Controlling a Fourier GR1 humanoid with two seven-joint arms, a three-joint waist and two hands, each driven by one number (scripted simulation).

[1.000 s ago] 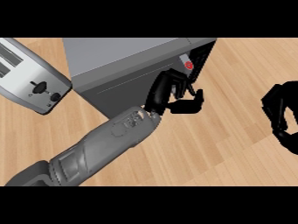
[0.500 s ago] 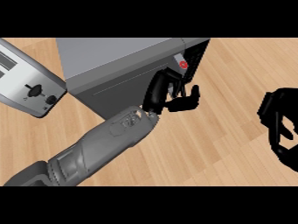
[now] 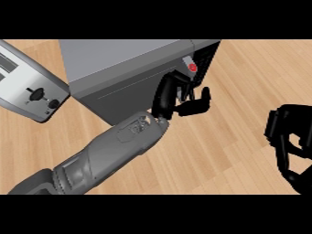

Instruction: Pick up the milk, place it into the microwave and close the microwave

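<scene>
Milk: not visible, likely inside microwave (image 3: 131,59). Left hand (image 3: 178,98): fingers curled against door (image 3: 121,98) at its right end, beside control panel (image 3: 202,57). Nearer hand. Right hand (image 3: 300,141): well apart, relaxed, empty.

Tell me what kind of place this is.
Most likely a kitchen. A toaster and a microwave stand side by side on a wooden counter, which is the usual setup for a kitchen worktop.
</scene>
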